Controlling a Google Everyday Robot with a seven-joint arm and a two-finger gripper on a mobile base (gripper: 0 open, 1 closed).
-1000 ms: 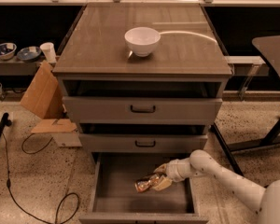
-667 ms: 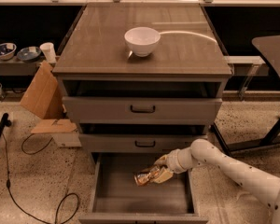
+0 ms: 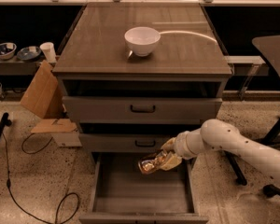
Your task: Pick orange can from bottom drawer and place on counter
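The orange can (image 3: pixel 148 165) is shiny orange-gold and lies on its side in my gripper (image 3: pixel 161 161), lifted above the floor of the open bottom drawer (image 3: pixel 140 190). The gripper is shut on the can, just below the front of the middle drawer. My white arm (image 3: pixel 233 146) comes in from the right. The counter (image 3: pixel 107 41) is the wood-grain top of the grey cabinet, well above the can.
A white bowl (image 3: pixel 142 40) stands on the counter near its middle. Two closed upper drawers with black handles (image 3: pixel 142 109) sit above the can. Cardboard (image 3: pixel 42 97) and cables (image 3: pixel 37 171) lie on the floor at left. A dark table and legs (image 3: pixel 275 55) stand at right.
My gripper has lifted the can up from the drawer floor, toward the middle drawer's front. My arm has risen with it.
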